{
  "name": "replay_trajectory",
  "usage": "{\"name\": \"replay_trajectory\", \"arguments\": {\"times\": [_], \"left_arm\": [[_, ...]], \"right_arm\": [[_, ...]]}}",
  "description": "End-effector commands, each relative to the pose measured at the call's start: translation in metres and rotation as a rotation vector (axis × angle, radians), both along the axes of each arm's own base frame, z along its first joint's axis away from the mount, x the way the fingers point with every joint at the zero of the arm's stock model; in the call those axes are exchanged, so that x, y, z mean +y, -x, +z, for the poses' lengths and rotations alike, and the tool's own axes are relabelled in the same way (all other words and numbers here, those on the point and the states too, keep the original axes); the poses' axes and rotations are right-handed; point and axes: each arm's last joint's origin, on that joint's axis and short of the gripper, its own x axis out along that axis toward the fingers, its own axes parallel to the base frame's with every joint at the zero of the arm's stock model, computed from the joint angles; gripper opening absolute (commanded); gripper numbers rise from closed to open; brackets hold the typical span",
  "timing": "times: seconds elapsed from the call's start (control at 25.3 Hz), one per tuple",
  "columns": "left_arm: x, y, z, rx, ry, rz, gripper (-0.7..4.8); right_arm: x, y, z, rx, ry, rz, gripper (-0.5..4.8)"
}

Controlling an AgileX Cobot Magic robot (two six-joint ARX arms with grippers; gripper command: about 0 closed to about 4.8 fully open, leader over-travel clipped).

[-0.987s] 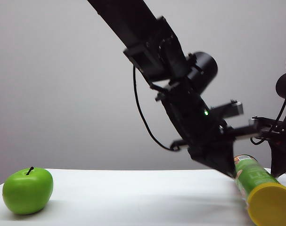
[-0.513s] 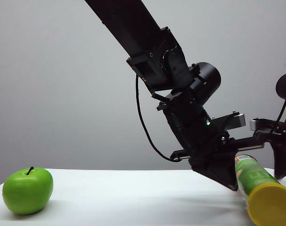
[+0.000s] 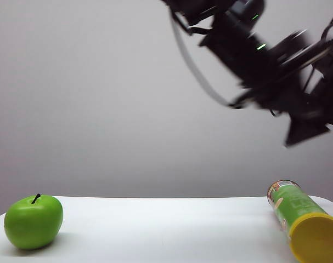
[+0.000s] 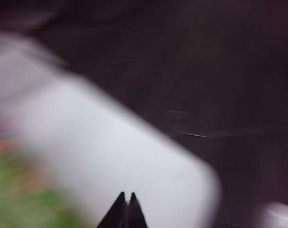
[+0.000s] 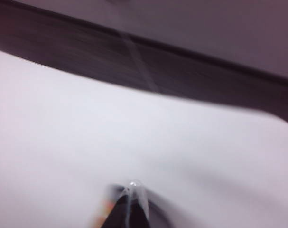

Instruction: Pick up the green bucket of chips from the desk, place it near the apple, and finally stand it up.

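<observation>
The apple (image 3: 33, 221) is seen unmoved at the left end of the desk (image 3: 155, 230), while the chip can (image 3: 300, 216) is left lying on its side at the far right, ungripped. Both arms have been lifted well above it since a second ago, the left gripper (image 4: 125, 209) and right gripper (image 5: 129, 204) with jaws pressed together and empty, so the pick-up is judged not yet begun.

Bare grey wall and dark flooring

The grey wall (image 3: 100, 98) is plain and evenly lit, filling the whole background. A blurred dark floor (image 5: 148, 71) runs as a band along the foot of the wall in the right wrist view.
</observation>
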Motion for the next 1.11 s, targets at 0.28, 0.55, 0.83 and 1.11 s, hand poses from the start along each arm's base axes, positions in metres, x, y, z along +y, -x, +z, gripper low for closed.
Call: {"name": "replay_trajectory", "arguments": {"times": [0.28, 0.55, 0.83, 1.11], "left_arm": [[-0.027, 0.021, -0.044, 0.162, -0.006, -0.151, -0.05], [-0.030, 0.015, -0.093, 0.158, -0.141, -0.084, -0.05], [-0.038, 0.022, -0.103, 0.167, -0.146, -0.076, -0.05], [-0.029, 0.016, -0.108, 0.142, -0.247, 0.006, -0.05]], "right_arm": [[0.004, 0.001, 0.005, 0.006, -0.088, 0.160, -0.05], [0.017, -0.004, -0.014, 0.050, -0.089, 0.189, -0.05], [0.042, -0.013, -0.064, 0.166, 0.025, 0.192, -0.05], [0.031, -0.014, -0.080, 0.221, 0.081, 0.141, -0.05]]}}
